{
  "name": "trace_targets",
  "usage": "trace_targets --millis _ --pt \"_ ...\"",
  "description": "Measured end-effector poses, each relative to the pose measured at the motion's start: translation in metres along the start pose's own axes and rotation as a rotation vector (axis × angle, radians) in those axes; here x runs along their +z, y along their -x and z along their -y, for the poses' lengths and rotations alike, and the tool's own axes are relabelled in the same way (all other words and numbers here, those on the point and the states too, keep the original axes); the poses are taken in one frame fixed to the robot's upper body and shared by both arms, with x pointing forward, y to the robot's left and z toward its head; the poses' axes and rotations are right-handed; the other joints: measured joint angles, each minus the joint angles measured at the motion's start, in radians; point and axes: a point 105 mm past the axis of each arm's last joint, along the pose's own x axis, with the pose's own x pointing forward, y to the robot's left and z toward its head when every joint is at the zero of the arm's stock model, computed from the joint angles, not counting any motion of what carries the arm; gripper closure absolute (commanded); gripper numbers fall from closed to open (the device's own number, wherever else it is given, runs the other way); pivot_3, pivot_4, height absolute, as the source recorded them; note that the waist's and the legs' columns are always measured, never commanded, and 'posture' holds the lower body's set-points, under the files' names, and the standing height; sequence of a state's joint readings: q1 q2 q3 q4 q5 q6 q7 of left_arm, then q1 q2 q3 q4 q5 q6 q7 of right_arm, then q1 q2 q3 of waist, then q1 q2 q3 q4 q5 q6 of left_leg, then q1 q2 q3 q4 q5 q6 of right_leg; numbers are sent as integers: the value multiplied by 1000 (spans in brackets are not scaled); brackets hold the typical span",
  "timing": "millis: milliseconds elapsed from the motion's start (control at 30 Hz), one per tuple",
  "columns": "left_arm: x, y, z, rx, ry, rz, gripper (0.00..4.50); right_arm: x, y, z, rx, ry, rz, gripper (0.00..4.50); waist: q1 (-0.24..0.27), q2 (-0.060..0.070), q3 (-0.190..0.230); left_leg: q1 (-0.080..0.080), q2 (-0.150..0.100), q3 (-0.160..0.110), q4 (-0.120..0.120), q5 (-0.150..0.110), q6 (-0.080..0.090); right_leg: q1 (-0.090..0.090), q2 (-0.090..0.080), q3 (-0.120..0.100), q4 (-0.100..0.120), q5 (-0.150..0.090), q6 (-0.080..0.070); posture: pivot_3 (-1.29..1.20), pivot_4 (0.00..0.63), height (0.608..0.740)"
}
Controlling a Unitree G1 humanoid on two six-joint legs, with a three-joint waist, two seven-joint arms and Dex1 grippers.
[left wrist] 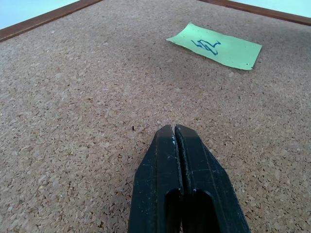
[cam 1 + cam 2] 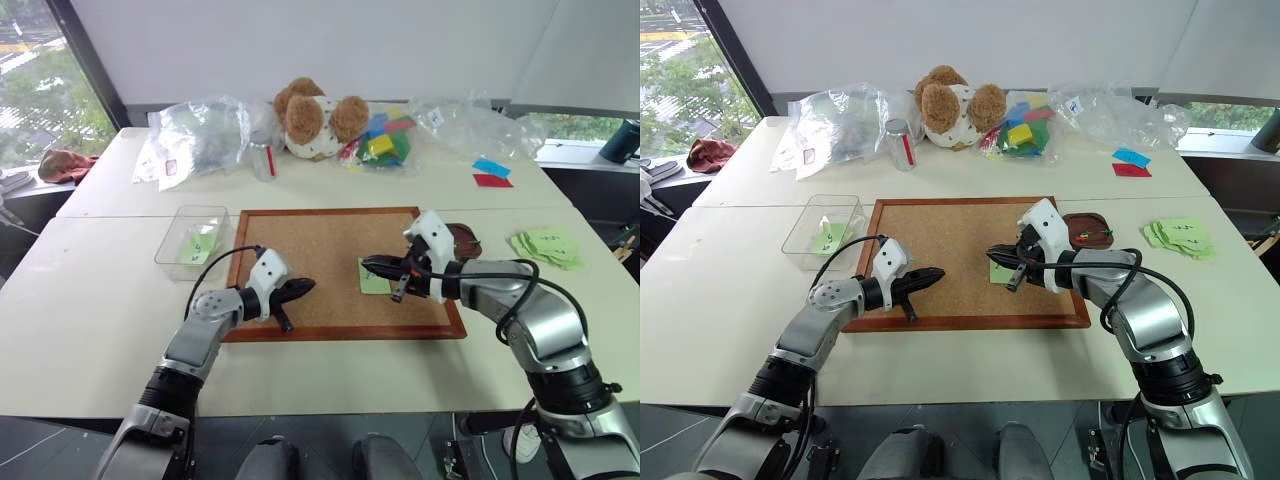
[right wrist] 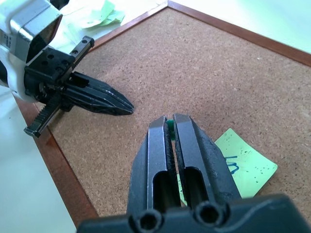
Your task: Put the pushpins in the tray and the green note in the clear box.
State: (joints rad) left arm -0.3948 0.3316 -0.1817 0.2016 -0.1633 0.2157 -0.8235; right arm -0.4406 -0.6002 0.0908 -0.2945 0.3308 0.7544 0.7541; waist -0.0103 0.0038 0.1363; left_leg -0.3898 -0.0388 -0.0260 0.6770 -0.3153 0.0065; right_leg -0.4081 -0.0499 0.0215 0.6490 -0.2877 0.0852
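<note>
One pushpin (image 3: 170, 127) shows as a speck of green pinched between the closed jaws of the right gripper (image 2: 372, 266), which hangs above the corkboard (image 2: 310, 250) over the near end of the green note (image 1: 215, 46). The note lies flat on the cork towards the board's right side, its scribble facing up, with no pin visible in it. Another small green-headed pin (image 2: 1081, 235) appears to sit already in the reddish-brown tray (image 2: 1098, 223), which rests on the worktop just beyond the board's right edge, behind the right wrist; it is too small to be sure of. The clear box (image 2: 176, 243) stands just off the board's left edge and already holds a green slip (image 2: 200, 244).

By my reading, the step in hand is the second pushpin: it is pulled free and raised, but not yet delivered. The next move calls for swinging the right gripper to the right and back until its tips are over the tray, then lowering and parting the jaws so the tiny pin drops inside rather than bouncing off the rim.

The left gripper (image 2: 298, 288) rests with its jaws pressed together and empty, tips low over the cork near the board's front-left corner, well apart from the note. Once the pin is away, the note will need lifting off flat cork by an edge and carrying across to the box.
</note>
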Motion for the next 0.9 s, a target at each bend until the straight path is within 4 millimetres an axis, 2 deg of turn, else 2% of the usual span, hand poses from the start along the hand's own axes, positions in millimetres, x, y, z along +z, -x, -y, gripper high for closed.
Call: trace_targets --millis 100,133,200,233,300,400,600,800,833,867,900 --pt "0 0 0 -1 1 1 4500 -6 3 17 -65 -35 -8 4436 0 0 0 0 0 0 1 0 0 0 0 0 0 0 0 0 150 740" --pt "0 0 0 0 1 0 4500 -8 5 29 -103 -48 -9 4436 0 0 0 0 0 0 1 0 0 0 0 0 0 0 0 0 150 740" --pt "0 -1 0 1 1 -2 4500 -10 12 64 -230 -85 -12 4436 -1 0 0 0 0 0 1 0 0 1 0 0 0 0 0 0 150 740" --pt "0 -1 0 1 2 0 4500 -11 20 90 -329 -112 -8 4436 0 0 0 0 0 0 1 0 0 1 0 0 0 0 0 0 150 740" --pt "0 -1 1 -2 1 3 4500 -12 37 123 -459 -148 -8 4436 1 0 0 0 0 0 1 0 0 1 0 0 0 0 0 0 150 740" --pt "0 -1 1 -2 1 3 4500 -19 51 156 -581 -202 -22 4436 1 2 -1 1 0 0 0 0 -1 0 0 0 0 0 0 0 150 740" --pt "0 -1 1 1 0 2 4500 -58 54 178 -664 -290 -145 4436 -1 2 -1 0 0 1 1 0 0 1 0 0 0 0 0 0 150 740" --pt "0 -1 1 3 0 2 4500 -79 48 178 -652 -324 -191 4436 -1 2 -1 0 0 1 1 0 -1 1 0 0 0 0 0 0 150 740" --pt "-1 -1 1 3 1 2 4500 -80 46 177 -647 -325 -190 3885 -2 3 -1 0 0 1 1 0 -1 1 0 0 0 0 0 0 150 740" --pt "-1 -1 1 4 1 2 4500 -81 45 176 -643 -328 -192 3608 -2 3 -1 0 0 1 1 1 -1 1 0 0 0 0 0 0 150 740" --pt "-1 -1 1 4 1 2 4500 -82 44 175 -637 -327 -196 3098 -2 3 -1 0 0 1 1 1 -1 1 0 0 0 0 0 0 150 740"
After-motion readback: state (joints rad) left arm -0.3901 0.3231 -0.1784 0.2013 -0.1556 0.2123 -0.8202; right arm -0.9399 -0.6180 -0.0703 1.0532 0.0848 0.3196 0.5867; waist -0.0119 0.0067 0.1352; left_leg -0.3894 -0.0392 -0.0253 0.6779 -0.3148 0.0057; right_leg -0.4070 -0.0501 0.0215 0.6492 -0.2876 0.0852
